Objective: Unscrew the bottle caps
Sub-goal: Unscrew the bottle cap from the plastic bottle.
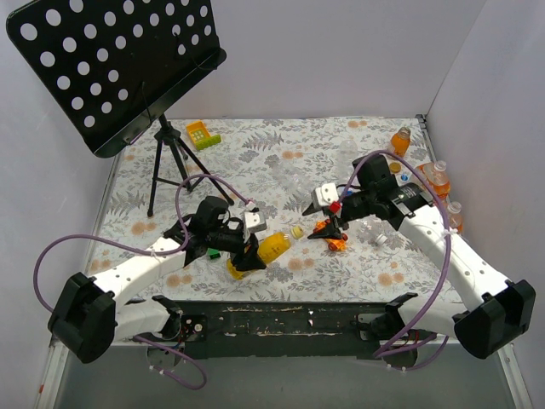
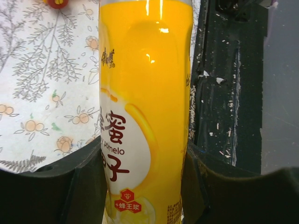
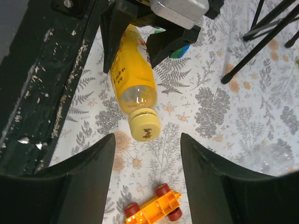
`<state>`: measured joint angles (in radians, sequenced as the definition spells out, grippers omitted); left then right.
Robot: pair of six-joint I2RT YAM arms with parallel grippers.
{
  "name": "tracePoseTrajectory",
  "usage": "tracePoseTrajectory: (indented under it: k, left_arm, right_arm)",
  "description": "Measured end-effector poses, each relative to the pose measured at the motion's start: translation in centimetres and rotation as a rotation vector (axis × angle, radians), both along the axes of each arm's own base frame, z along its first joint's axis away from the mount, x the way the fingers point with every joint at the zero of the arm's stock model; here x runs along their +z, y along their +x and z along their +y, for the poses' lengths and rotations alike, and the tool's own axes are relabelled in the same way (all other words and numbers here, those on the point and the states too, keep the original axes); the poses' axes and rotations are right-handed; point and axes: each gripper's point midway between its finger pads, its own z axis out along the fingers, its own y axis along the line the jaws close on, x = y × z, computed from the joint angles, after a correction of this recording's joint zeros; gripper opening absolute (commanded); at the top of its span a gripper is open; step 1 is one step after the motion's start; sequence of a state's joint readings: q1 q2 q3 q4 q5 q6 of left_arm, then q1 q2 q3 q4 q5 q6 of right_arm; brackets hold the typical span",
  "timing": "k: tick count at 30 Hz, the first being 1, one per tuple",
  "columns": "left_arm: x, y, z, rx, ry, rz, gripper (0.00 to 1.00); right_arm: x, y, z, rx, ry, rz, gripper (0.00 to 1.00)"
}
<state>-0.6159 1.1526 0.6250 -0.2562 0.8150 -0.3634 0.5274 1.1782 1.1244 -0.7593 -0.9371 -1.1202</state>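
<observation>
A yellow drink bottle (image 1: 274, 246) is held tilted above the flowered table (image 1: 281, 162), and its pale yellow cap (image 1: 296, 231) points right. My left gripper (image 1: 248, 256) is shut on the bottle's body (image 2: 145, 93), with a black finger (image 2: 84, 186) pressed on each side. In the right wrist view the yellow cap (image 3: 145, 126) is on the bottle's neck, just beyond my right gripper (image 3: 147, 150). That gripper stands open with nothing between its fingers (image 3: 88, 177). From above, my right gripper (image 1: 328, 227) hangs just right of the cap.
A small orange toy car (image 3: 156, 210) lies under the right gripper, also (image 1: 332, 240). Three orange bottles (image 1: 438, 179) stand by the right wall. A small whitish round piece (image 1: 381, 240) lies nearby. A music stand (image 1: 166, 162) and a green-yellow toy (image 1: 203, 134) are at the back left.
</observation>
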Motion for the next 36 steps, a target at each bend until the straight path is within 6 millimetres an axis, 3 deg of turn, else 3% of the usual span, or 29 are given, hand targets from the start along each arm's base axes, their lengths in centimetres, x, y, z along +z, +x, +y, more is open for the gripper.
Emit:
tracePoseTrajectory:
  k: [4, 8, 12, 22, 29, 31, 33, 36]
  left_arm:
    - [0.3, 0.7, 0.2, 0.036, 0.012, -0.046, 0.00]
    - [0.4, 1.2, 0.2, 0.063, 0.031, -0.087, 0.00]
    - [0.3, 1.3, 0.0, 0.074, 0.045, -0.101, 0.00]
    - [0.3, 1.7, -0.1, 0.094, 0.049, -0.116, 0.00]
    - [0.6, 1.9, -0.3, 0.097, 0.037, -0.128, 0.00]
    - [0.6, 1.9, -0.3, 0.095, 0.035, -0.130, 0.00]
    - [0.6, 1.9, -0.4, 0.095, 0.034, -0.131, 0.00]
    - [0.7, 1.9, -0.4, 0.095, 0.034, -0.131, 0.00]
  right_arm:
    - [-0.1, 0.3, 0.6, -0.171, 0.015, 0.267, 0.68]
    - [-1.5, 0.0, 1.1, -0.362, 0.013, 0.634, 0.69]
    - [-1.6, 0.3, 1.4, -0.476, 0.022, 0.828, 0.69]
    - [-3.2, 0.9, 1.9, -0.579, 0.014, 1.023, 0.64]
    - [-3.7, 0.9, 2.0, -0.591, -0.001, 1.064, 0.40]
    - [-3.7, 0.9, 2.0, -0.588, 0.000, 1.066, 0.37]
    - [-3.6, 0.8, 2.0, -0.583, 0.001, 1.071, 0.37]
    - [-3.4, 0.8, 2.1, -0.571, 0.007, 1.068, 0.54]
